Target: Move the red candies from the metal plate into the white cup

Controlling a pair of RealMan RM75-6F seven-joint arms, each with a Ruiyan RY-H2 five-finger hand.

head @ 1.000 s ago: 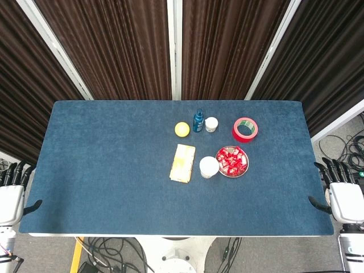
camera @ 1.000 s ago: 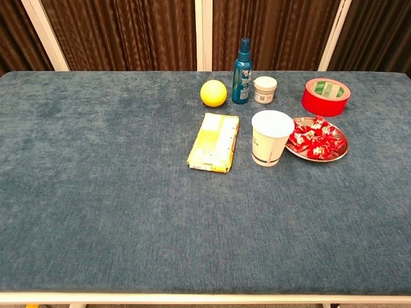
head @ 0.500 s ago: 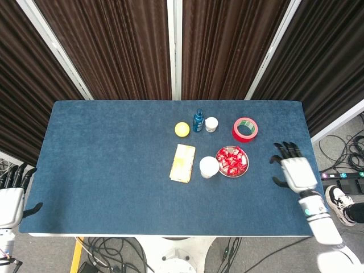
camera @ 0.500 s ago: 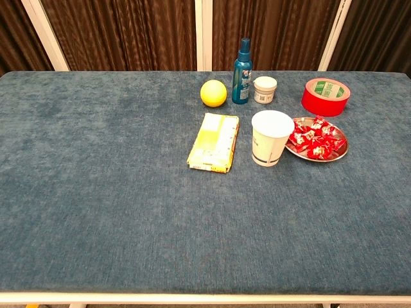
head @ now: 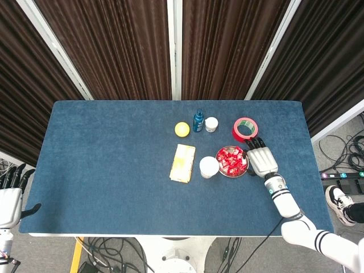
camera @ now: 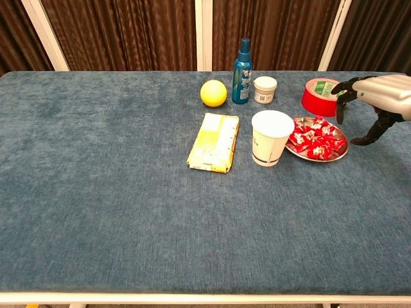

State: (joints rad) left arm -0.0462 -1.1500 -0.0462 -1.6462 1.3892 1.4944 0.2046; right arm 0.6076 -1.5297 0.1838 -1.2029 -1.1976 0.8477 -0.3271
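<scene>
Red wrapped candies (head: 230,160) (camera: 315,138) lie heaped on a small metal plate (head: 241,172) (camera: 298,153) right of centre on the blue table. The white cup (head: 209,167) (camera: 271,137) stands upright just left of the plate, touching or nearly touching it. My right hand (head: 260,158) (camera: 374,99) hovers at the plate's right edge, open, fingers spread and pointing toward the red tape roll, holding nothing. My left hand (head: 9,190) stays off the table's left front corner, open and empty; the chest view does not show it.
A red tape roll (head: 245,129) (camera: 325,95) lies just behind the plate, close to my right hand. A small white jar (head: 211,124), a blue spray bottle (head: 198,120) and a yellow ball (head: 182,129) line the back. A yellow packet (head: 182,162) lies left of the cup.
My right hand has swung in from beyond the table's right edge to the right rim of the plate. The left hand has barely moved. No object has shifted.
</scene>
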